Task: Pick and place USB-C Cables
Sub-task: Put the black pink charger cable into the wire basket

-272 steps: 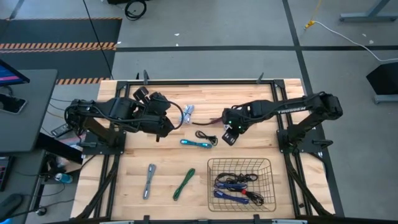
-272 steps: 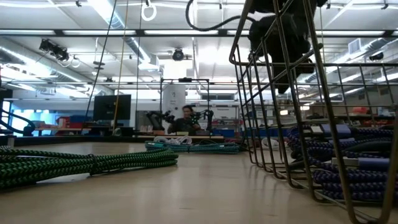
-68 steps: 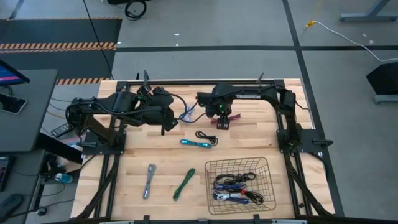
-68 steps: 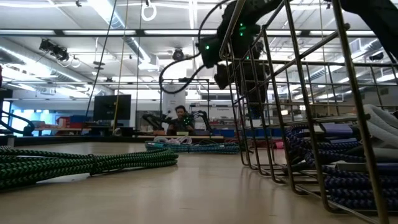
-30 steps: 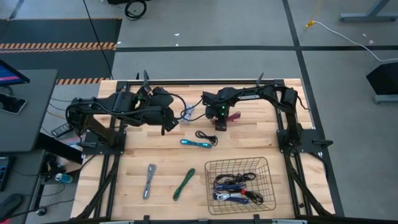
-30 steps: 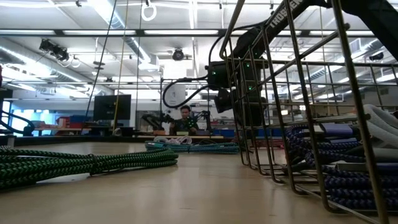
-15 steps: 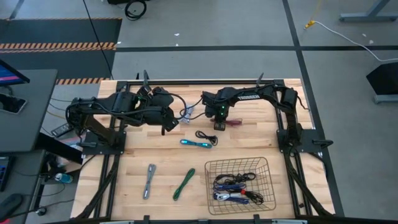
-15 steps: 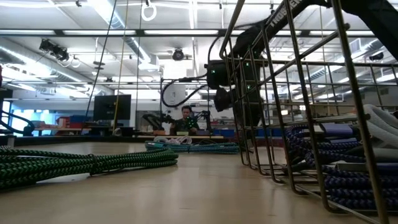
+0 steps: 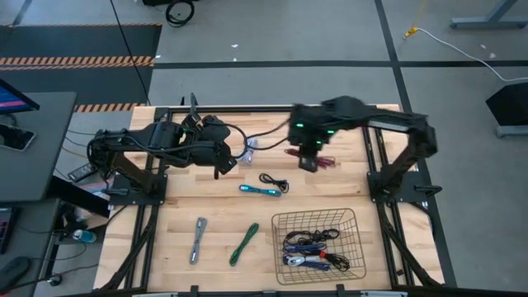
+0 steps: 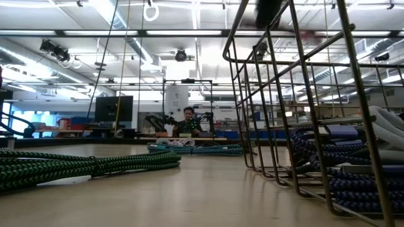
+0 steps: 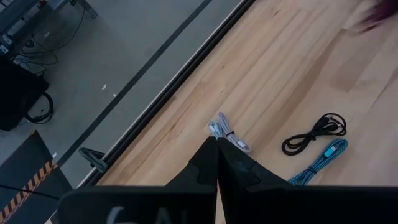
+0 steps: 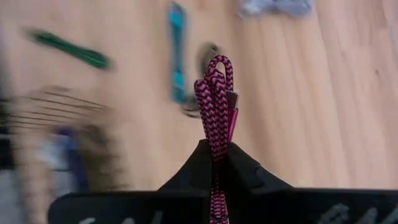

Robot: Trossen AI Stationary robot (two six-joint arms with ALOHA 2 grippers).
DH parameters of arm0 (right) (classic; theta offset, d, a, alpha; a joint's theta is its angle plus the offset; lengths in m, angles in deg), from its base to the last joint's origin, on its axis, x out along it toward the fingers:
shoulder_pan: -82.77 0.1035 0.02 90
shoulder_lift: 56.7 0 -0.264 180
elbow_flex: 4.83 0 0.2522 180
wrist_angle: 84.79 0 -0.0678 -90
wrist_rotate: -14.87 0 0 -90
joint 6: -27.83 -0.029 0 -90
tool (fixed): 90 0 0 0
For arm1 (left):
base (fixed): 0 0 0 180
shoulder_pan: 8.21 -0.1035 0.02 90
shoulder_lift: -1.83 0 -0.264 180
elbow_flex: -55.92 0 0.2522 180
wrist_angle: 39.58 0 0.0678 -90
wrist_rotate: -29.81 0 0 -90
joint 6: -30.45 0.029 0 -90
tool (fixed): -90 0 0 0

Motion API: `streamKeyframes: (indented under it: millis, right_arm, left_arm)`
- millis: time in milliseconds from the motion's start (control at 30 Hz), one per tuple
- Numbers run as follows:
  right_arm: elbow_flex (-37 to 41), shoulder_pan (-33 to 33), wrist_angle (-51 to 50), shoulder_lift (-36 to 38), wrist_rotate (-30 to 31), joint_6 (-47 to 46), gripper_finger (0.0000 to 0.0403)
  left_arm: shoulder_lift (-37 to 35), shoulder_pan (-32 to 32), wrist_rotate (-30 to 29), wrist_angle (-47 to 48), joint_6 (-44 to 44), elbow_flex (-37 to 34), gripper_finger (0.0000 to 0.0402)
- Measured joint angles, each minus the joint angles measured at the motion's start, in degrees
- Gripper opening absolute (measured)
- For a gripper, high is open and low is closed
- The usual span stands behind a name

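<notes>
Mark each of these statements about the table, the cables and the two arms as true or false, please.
1. The right gripper holds a pink-and-black braided cable. True.
2. The wire basket is empty. False: several cables lie in it.
3. The left gripper has its jaws shut and holds nothing. True.
4. The teal cable lies inside the basket. False: it lies on the table, beside a black cable.

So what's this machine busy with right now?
It is sorting short cables into a wire basket. The right gripper has its fingers shut on a pink-and-black braided cable and holds it above the table's far side. The left gripper waits, shut and empty. A black cable, a teal cable, a grey cable and a green cable lie loose on the table.
</notes>
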Motion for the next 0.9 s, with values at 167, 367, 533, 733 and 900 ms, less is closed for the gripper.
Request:
streamKeyframes:
  millis: [167,367,533,733,900]
  right_arm:
    - [-2.91,10.83,1.83,7.47,-1.93,-14.82,0.0018]
    - [-2.91,25.49,5.07,10.08,6.14,-32.04,0.0017]
    - [-2.89,34.53,5.06,5.7,11.14,-40.35,0.0017]
    - [-2.86,39.39,5.04,-2.91,11.55,-46.31,0.0017]
    - [-2.86,40.98,4.58,-9.9,12.13,-46.39,0.0017]
  left_arm:
    - [0.0,0.0,-0.02,-0.01,0.0,0.0,0.0005]
    - [0.0,0.0,-0.02,-0.02,0.0,0.0,0.0005]
    - [0.0,0.0,-0.03,-0.02,0.07,0.0,0.0005]
    - [0.0,0.0,-0.04,-0.02,0.11,0.0,0.0005]
    - [0.0,0.0,-0.04,-0.04,1.58,0.0,0.0005]
